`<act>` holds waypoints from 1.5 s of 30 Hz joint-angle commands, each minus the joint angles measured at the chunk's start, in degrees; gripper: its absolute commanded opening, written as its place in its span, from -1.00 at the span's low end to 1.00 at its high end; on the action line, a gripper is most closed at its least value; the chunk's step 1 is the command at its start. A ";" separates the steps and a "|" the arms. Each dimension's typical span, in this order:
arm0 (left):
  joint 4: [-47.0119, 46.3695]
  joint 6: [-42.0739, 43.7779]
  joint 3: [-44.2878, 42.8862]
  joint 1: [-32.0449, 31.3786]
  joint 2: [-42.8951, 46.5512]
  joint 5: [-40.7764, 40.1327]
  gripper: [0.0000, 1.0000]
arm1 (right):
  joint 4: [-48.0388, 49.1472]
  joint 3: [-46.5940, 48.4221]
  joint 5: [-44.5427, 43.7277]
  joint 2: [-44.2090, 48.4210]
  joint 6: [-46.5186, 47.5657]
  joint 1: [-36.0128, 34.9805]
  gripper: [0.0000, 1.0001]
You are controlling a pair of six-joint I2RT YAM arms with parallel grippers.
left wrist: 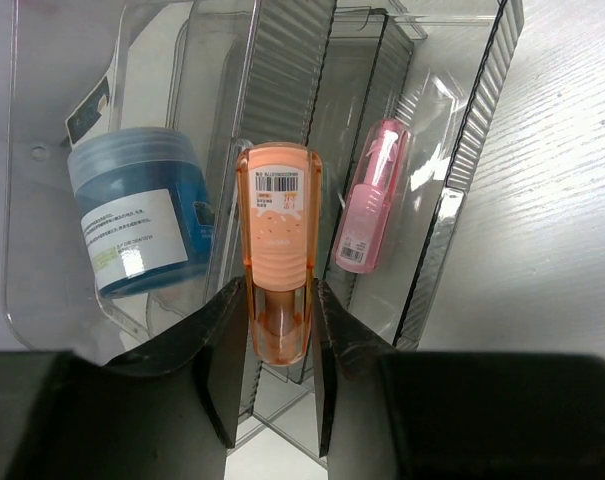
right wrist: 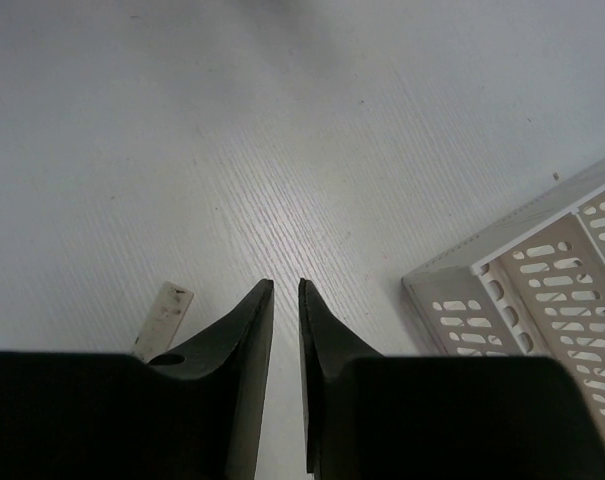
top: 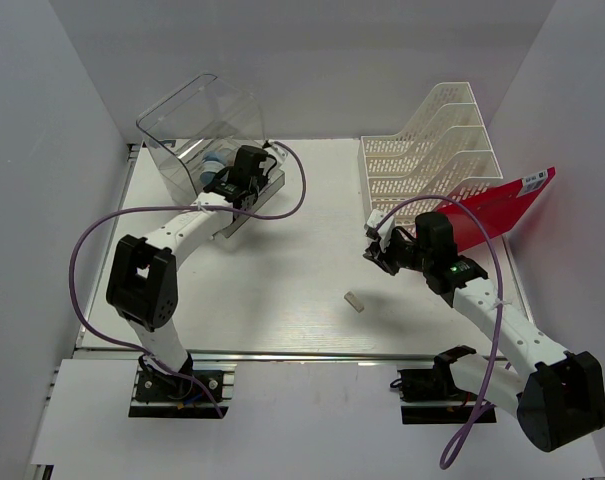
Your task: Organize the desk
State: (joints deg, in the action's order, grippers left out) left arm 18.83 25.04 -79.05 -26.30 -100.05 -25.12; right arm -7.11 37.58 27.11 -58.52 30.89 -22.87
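The desk [top: 302, 260] is a wide white tabletop with a silver rail along its near edge. My left gripper [top: 227, 187] is at the clear plastic drawer box [top: 197, 130] at the back left. In the left wrist view it [left wrist: 277, 287] is opening around an orange translucent stapler [left wrist: 277, 250] with a barcode label, over a drawer slot. A pink stapler [left wrist: 370, 200] lies in the neighbouring slot. My right gripper [top: 375, 248] hovers over bare desk [right wrist: 282, 120], its jaws [right wrist: 286, 284] nearly together and empty.
A blue jar [left wrist: 137, 210] sits in the clear box. A white slotted file rack [top: 432, 150] stands at the back right, its corner in the right wrist view [right wrist: 542, 290], with a red folder [top: 502, 205] leaning on it. A small white eraser [top: 354, 301] [right wrist: 164, 318] lies mid-desk.
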 commanded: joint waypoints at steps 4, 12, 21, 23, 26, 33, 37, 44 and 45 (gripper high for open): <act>-1.08 -0.69 0.56 0.20 0.03 -1.94 -0.06 | 1.23 -0.14 -0.22 -0.19 0.83 0.46 -0.51; -0.64 -2.45 -0.32 0.20 1.70 -1.33 0.31 | 1.23 -0.14 -0.04 -0.28 0.75 0.55 -0.45; 5.49 -7.54 -2.95 -0.85 5.05 20.71 -1.00 | 0.70 -0.23 0.83 -1.24 1.27 0.64 -0.50; 9.01 -9.03 -4.44 -0.33 3.99 24.58 -1.00 | 0.61 -0.14 0.83 -1.42 1.45 0.46 -0.50; 11.83 -8.78 -4.63 -0.33 1.62 32.76 -1.00 | 0.61 -0.23 0.57 -1.60 1.54 0.64 -0.51; 9.92 -9.83 -1.21 -0.85 -2.08 27.96 -1.00 | 0.70 -0.32 0.22 -2.30 1.89 0.81 -0.51; 4.57 -11.50 1.17 -0.85 -2.52 18.46 -0.97 | 0.52 -0.23 0.22 -2.56 1.89 0.72 -0.51; -1.95 -12.38 1.97 -0.85 -4.89 -0.26 -0.99 | 0.52 -0.32 0.40 -3.00 2.06 0.72 -0.51; -2.39 -11.86 1.79 -1.38 -5.59 -1.75 -0.99 | 0.35 -0.32 0.48 -3.09 2.24 0.81 -0.51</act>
State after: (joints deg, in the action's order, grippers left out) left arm 21.32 13.43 -77.19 -27.03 -104.97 -16.58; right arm -7.16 37.58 27.16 -61.28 32.16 -22.46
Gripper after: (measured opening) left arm 0.027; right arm 0.245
